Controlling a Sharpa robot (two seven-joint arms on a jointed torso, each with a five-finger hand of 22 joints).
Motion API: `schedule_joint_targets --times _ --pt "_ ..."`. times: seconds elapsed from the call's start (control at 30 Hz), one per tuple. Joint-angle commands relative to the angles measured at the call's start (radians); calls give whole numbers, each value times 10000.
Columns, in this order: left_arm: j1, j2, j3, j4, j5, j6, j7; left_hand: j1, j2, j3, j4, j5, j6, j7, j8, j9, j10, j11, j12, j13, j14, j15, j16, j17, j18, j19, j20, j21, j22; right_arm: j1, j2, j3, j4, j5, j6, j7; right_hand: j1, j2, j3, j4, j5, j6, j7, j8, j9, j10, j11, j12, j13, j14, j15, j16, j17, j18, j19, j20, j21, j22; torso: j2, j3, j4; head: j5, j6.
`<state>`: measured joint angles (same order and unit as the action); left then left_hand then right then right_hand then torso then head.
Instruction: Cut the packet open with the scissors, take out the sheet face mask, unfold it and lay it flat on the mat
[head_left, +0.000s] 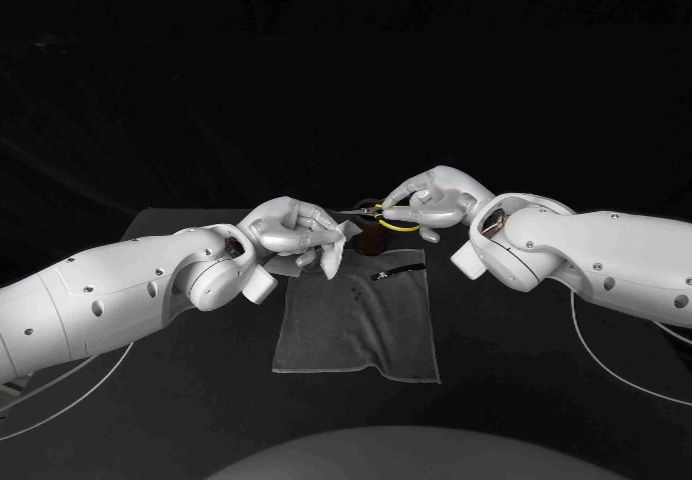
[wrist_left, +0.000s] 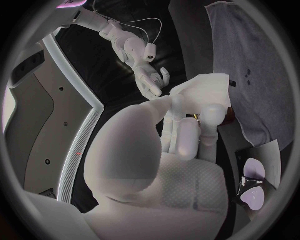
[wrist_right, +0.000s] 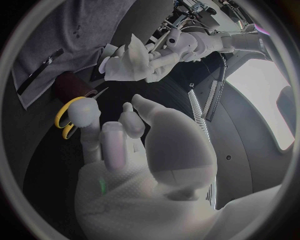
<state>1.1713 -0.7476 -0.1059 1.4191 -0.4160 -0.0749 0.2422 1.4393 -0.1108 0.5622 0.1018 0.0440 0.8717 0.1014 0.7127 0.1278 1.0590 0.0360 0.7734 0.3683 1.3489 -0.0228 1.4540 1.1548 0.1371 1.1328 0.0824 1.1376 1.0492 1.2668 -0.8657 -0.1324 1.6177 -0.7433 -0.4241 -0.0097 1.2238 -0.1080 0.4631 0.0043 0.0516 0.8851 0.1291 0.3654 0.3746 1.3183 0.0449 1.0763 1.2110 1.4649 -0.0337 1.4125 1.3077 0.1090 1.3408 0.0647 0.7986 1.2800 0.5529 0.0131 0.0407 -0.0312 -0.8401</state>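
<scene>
My left hand (head_left: 289, 228) holds a white folded sheet (head_left: 329, 248) well above the far left corner of the grey mat (head_left: 358, 330); whether it is the mask or the packet I cannot tell. The same sheet (wrist_left: 206, 85) sticks up from the fingers of the left hand (wrist_left: 181, 135) in its wrist view. My right hand (head_left: 430, 198) grips the yellow-handled scissors (head_left: 395, 224) over a dark cup (head_left: 371, 240) beyond the mat's far edge. In the right wrist view the yellow handles (wrist_right: 64, 114) sit in that hand (wrist_right: 119, 140).
A thin dark strip with a shiny edge (head_left: 397, 271) lies on the far part of the mat. The dark brown cup (wrist_right: 67, 85) stands between the two hands. The two hands are close together over the mat's far edge.
</scene>
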Motion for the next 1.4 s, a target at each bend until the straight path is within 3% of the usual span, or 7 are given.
schedule_joint_targets --times 0.03,0.1,0.3,0.43,0.63,0.83,1.4 --pt "15 8 10 55 265 223 93 -41 67 43 -8 41 -20 42 37 855 103 -27 -54 10 55 9 53 8 -21 73 7 53 8 7 4 7 31 263 -93 43 -63 -46 -93 18 -33 -78 70 -97 -42 -86 38 -68 -11 458 91 -61 823 174 -75 54 -60 -26 1 6 -3 9 -5" --pt "15 5 10 74 305 233 87 -41 67 43 -8 41 -20 42 37 855 103 -27 -54 10 55 9 53 8 -21 73 7 53 8 3 -5 5 51 262 -152 64 -63 -53 -104 20 -33 -87 78 -115 -52 -94 44 -73 -17 453 97 -73 811 179 -83 61 -86 -36 1 4 -3 2 2" --pt "15 -10 10 141 479 274 52 -53 70 59 -13 41 -21 41 42 863 109 -27 -57 10 68 10 61 33 -23 80 7 61 19 -21 -84 -1 143 17 -545 273 49 -110 -242 12 -27 -598 296 -661 -302 -490 234 -474 -337 305 261 -353 534 261 -286 218 -656 -272 -2 -1 -1 19 0" --pt "14 -39 9 205 648 235 0 -57 69 62 -14 42 -22 41 43 865 111 -27 -57 10 67 10 60 32 -22 75 7 57 14 -82 -142 -10 336 -285 -622 328 125 33 -263 36 -26 147 115 -390 -224 -391 101 -269 -264 377 172 -226 662 273 -156 222 -421 -196 2 2 -6 22 -13" --pt "14 -67 7 267 909 13 -81 -82 56 66 -18 41 -27 43 49 875 120 -23 -59 11 72 12 64 42 -25 85 8 69 29 -353 -96 -39 632 -380 -687 304 99 81 -282 81 -24 236 81 -381 -233 -354 68 -222 -257 403 140 -184 703 272 -120 203 -376 -183 3 2 -9 48 -26" --pt "14 -84 4 368 1252 -439 -185 -118 50 74 -16 40 -32 45 60 890 139 -19 -58 14 83 14 71 60 -29 99 9 84 47 -705 132 -67 898 -304 -1182 261 42 156 -321 171 -17 378 23 -373 -252 -235 19 -64 -191 460 98 -96 791 240 -10 170 -162 -107 -2 3 -4 63 -32" --pt "11 -55 -2 524 1511 -1305 -459 -187 41 87 -9 41 -39 39 83 918 180 -20 -56 16 113 16 87 105 -36 128 11 110 79 -885 784 -95 880 -385 -1692 -211 -169 53 -557 363 -26 643 -76 -369 -294 -86 -68 79 -178 537 14 -19 870 219 110 85 -55 -74 2 -6 2 58 -22"
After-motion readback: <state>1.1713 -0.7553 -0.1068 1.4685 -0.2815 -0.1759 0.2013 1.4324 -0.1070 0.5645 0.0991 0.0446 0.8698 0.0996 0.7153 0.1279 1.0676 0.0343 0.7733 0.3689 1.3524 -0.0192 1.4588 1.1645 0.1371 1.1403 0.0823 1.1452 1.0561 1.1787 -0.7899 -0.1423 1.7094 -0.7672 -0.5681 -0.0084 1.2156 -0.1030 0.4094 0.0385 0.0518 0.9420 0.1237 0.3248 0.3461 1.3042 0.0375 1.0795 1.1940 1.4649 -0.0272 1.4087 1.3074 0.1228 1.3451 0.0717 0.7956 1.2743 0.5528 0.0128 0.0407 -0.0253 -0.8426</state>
